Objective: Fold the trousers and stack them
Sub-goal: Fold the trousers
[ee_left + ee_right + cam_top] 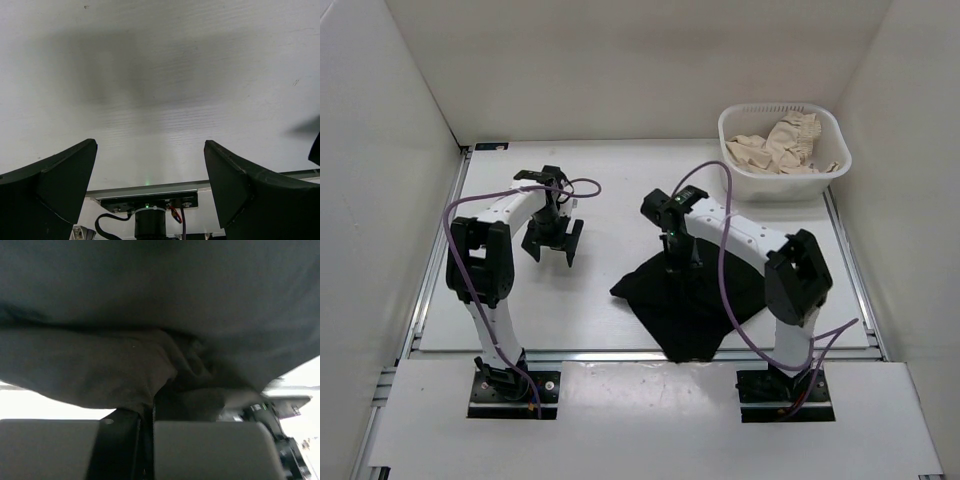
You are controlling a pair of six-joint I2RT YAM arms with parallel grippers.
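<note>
left gripper (pixel 552 243): jaws spread, over table (pixel 620 190), left | right gripper (pixel 680 262): jaws pinching trousers (pixel 695 310), far edge

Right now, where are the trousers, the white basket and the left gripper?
trousers (pixel 670 305): top external view, middle of the black fabric.
white basket (pixel 790 186): top external view, its near wall.
left gripper (pixel 551 250): top external view, gap between its open fingers.
</note>
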